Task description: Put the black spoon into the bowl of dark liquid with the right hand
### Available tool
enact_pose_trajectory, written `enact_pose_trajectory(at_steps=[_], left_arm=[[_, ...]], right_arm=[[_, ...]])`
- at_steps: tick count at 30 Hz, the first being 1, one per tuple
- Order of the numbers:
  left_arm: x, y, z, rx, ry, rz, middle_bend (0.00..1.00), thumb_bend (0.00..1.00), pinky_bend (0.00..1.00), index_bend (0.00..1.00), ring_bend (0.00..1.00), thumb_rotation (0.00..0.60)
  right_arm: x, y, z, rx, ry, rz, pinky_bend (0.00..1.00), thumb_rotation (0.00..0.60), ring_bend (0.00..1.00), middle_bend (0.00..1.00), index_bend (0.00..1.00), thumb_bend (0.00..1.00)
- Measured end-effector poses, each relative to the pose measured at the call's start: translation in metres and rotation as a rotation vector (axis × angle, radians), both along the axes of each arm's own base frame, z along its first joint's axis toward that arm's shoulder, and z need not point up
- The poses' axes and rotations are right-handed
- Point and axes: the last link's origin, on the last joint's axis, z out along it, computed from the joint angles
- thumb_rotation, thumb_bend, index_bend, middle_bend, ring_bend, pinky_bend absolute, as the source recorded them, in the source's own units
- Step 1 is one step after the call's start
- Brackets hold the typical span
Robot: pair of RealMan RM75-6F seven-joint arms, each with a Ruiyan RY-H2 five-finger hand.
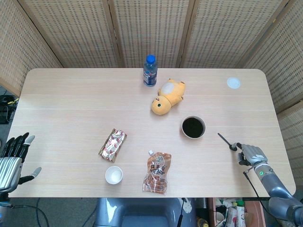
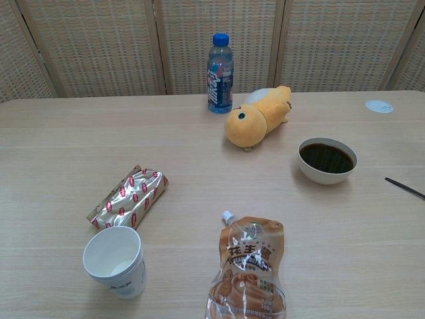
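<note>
- Fingers of the right hand (image 1: 251,153) curl round one end of the black spoon (image 1: 225,140), holding it just right of the bowl of dark liquid (image 1: 193,127); the free end points toward the bowl
- Left hand (image 1: 14,153) sits off the table's (image 1: 71,104) left edge, fingers apart, holding nothing
- Step in hand, as I judge it: carrying the gripped spoon to the bowl; nothing is in the liquid yet
- Next move calls for swinging leftward, bringing the tip over the rim, then lowering gently so the bowl does not tip
</note>
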Motion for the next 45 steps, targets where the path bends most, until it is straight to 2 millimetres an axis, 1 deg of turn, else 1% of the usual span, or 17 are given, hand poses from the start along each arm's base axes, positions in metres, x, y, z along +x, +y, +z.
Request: enact_pose_trajectory(at_steps=[6,10,15,21,36,45], left_arm=[[-0.001,-0.002,0.001,0.004,0.001,0.005,0.0,0.23,0.0,0.01,0.0,0.6],[-0.003,-0.004,0.002,0.005,0.001,0.016,0.0,0.23,0.0,0.01,0.0,0.6],[-0.003,-0.003,0.003,0.004,0.001,0.013,0.0,0.23,0.0,0.01,0.0,0.6],[-0.002,-0.002,0.001,0.0,0.0,0.006,0.0,0.23,0.0,0.01,0.0,0.6],[0.002,-0.002,0.0,-0.003,0.006,0.0,0.0,0.23,0.0,0.01,0.0,0.6],[0.004,-0.002,-0.001,-0.004,0.01,0.0,0.0,0.23,0.0,0.01,0.0,0.6]], right_arm=[[0.007,-0.01,0.003,-0.007,0.004,0.013,1.0,0.6,0.96,0.91,0.25,0.91],[0.006,-0.008,0.001,0.006,0.007,0.005,1.0,0.6,0.96,0.91,0.25,0.91],[0.001,0.001,-0.005,0.024,0.011,-0.014,1.0,0.6,0.96,0.91,0.25,0.91],[-0.005,0.006,-0.007,0.025,0.015,-0.032,1.0,0.6,0.96,0.91,0.25,0.91],[-0.019,0.01,-0.008,0.035,0.036,-0.059,1.0,0.6,0.96,0.91,0.25,0.91],[-0.025,0.007,-0.004,0.033,0.065,-0.057,1.0,0.6,0.96,0.91,0.26,0.91]])
